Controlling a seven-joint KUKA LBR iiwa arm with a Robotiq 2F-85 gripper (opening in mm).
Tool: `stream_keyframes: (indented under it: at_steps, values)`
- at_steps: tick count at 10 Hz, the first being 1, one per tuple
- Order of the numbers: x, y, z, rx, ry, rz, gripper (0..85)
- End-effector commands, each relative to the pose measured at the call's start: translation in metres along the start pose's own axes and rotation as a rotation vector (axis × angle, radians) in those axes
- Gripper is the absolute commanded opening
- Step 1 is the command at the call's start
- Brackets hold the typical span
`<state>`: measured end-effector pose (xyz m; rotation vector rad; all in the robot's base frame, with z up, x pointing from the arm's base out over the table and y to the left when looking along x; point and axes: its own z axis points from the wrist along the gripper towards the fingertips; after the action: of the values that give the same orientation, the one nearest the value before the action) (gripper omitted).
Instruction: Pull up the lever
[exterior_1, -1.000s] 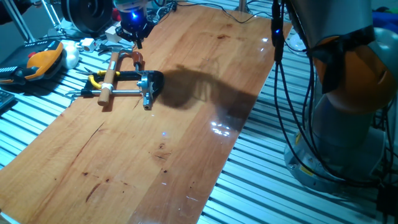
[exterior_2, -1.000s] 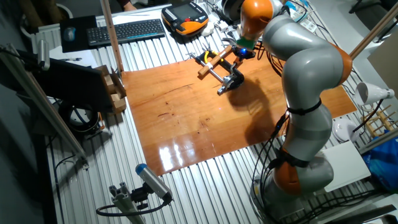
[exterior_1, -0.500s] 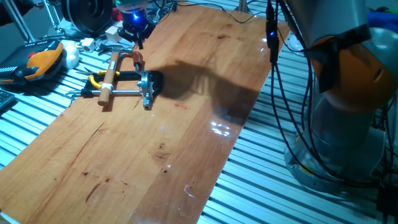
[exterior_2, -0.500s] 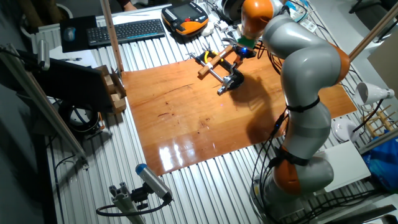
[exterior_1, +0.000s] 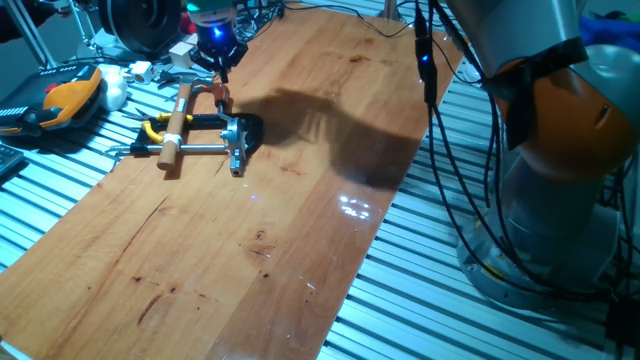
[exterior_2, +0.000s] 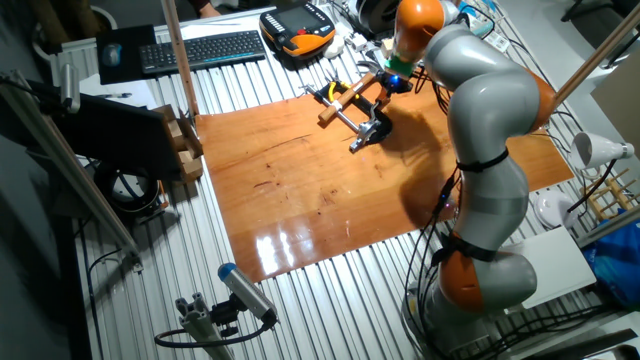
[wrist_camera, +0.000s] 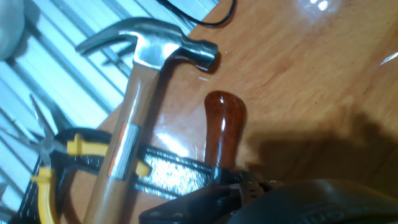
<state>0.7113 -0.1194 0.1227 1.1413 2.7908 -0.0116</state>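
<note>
The lever, a short reddish-brown wooden handle with a rounded glossy tip, lies near a far corner of the table, joined by a metal rod to the clamp's silver head; we see it in the hand view pointing away from the clamp toward the table's edge. In one fixed view it shows as a small brown hook just beyond the clamp's bar. We see the end effector, lit blue, hanging just above and beyond the lever; its fingers are together, but we cannot tell whether they touch the lever. Beside the lever lies a steel-headed claw hammer with a pale wooden handle, roughly parallel to it, its head at the table's edge. Yellow-handled pliers lie at the hammer's other side, over the edge on the ribbed metal surface.
</note>
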Motion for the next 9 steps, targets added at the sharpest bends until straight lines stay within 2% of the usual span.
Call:
stream_keyframes:
  at_steps: [1,2,4,7,8,9]
  values:
    - [-0.002,0.001,-0.001,-0.011,0.017,-0.012,0.0]
    - [-0.004,0.001,-0.003,-0.041,0.034,0.005,17.0]
    - [-0.005,0.002,-0.004,-0.054,0.041,0.018,51.0]
    - [-0.010,0.009,-0.008,-0.039,0.022,0.052,51.0]
    - [-0.011,0.013,-0.004,-0.034,0.012,0.087,51.0]
    - [-0.012,0.014,0.000,-0.033,-0.009,0.106,51.0]
